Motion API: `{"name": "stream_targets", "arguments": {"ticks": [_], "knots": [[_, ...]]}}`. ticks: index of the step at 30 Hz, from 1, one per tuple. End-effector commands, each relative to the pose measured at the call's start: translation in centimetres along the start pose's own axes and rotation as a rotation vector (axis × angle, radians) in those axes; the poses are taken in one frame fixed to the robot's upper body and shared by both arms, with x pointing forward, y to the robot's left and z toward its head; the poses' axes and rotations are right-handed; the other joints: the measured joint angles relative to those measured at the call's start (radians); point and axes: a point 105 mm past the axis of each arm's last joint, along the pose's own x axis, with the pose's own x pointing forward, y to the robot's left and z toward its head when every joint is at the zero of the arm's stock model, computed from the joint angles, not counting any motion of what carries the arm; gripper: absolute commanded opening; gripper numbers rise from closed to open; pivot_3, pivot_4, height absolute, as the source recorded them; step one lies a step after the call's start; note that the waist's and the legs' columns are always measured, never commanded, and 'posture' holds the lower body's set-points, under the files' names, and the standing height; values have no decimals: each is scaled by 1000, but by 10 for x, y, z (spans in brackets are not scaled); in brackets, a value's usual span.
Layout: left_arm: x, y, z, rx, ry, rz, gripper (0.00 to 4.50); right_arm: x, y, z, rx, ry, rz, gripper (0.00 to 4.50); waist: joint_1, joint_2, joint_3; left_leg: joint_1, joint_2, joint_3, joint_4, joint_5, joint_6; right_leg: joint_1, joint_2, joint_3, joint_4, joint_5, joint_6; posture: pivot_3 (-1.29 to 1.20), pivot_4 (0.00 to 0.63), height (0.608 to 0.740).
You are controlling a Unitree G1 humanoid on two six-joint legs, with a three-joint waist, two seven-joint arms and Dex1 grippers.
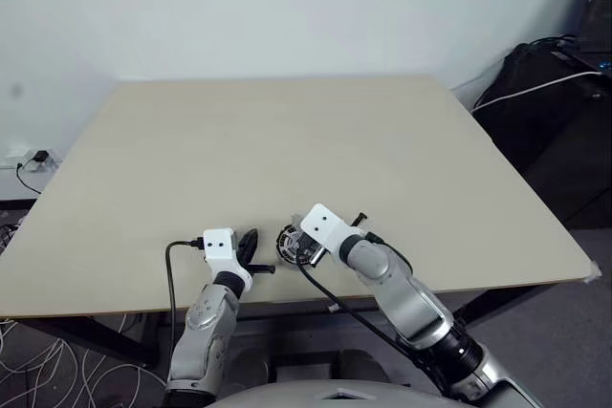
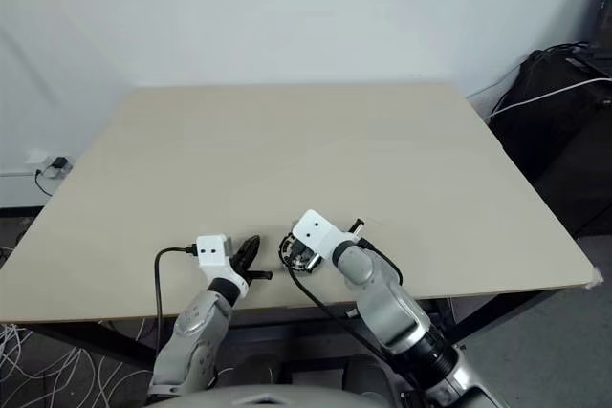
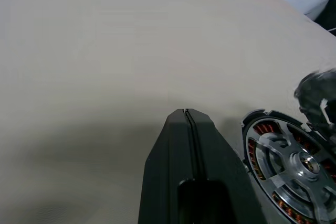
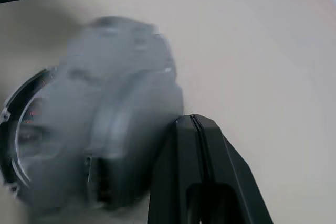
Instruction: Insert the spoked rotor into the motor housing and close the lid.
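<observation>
The motor housing (image 3: 252, 129), dark-rimmed with copper windings, lies on the table near its front edge. The silvery spoked rotor (image 3: 286, 158) sits inside it, and the windings show between the spokes. My left gripper (image 3: 185, 113) is shut and empty, resting just left of the housing (image 1: 288, 241). My right gripper (image 4: 193, 118) is shut too, its tip at the housing's right side (image 1: 298, 249). A blurred grey rounded shape (image 4: 121, 108) lies over the housing beside my right fingertips; I cannot tell whether it is the lid.
The beige table (image 1: 287, 140) stretches away behind the housing. Black bags and equipment (image 1: 559, 112) stand past its right edge. A wall socket and cables (image 1: 31, 160) are on the left. The table's front edge runs just under both hands.
</observation>
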Motion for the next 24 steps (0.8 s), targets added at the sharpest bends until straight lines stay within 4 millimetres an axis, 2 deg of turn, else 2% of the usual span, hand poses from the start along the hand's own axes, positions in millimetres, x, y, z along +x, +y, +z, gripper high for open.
{"name": "stream_targets", "arguments": {"ticks": [1,9,13,15,19,23,24], "knots": [[1,-4,18,24,-64,-14,0,10,-1,8,-13,-26,-1,18,-1,0,0,0,0,0,0,0,0,0,0,0,0,0,-1,0,0,740],[0,-3,18,25,-67,-6,0,24,11,6,11,-14,40,18,-2,0,0,0,0,0,0,0,0,0,0,0,1,1,-2,0,0,740],[0,-3,18,24,-69,-4,0,18,16,13,104,-53,88,18,-4,0,0,0,0,0,0,0,0,0,0,0,1,1,-2,0,0,740],[0,-2,18,25,-70,-4,0,9,17,26,152,-137,144,18,-7,0,0,0,0,0,0,0,0,0,0,0,1,1,-2,0,0,740],[0,-2,18,24,-70,-5,0,-13,3,53,137,-376,134,18,-13,1,0,0,0,0,-1,0,0,0,0,0,1,0,0,0,0,740],[1,-3,18,24,-68,-12,0,-21,-11,48,166,-430,186,18,-16,0,0,0,0,0,0,0,0,1,0,0,0,0,1,0,0,740],[1,-4,18,24,-67,-15,0,-22,-14,43,173,-425,197,194,-15,0,0,1,0,0,0,0,0,1,0,-1,0,0,1,0,0,740]]}}
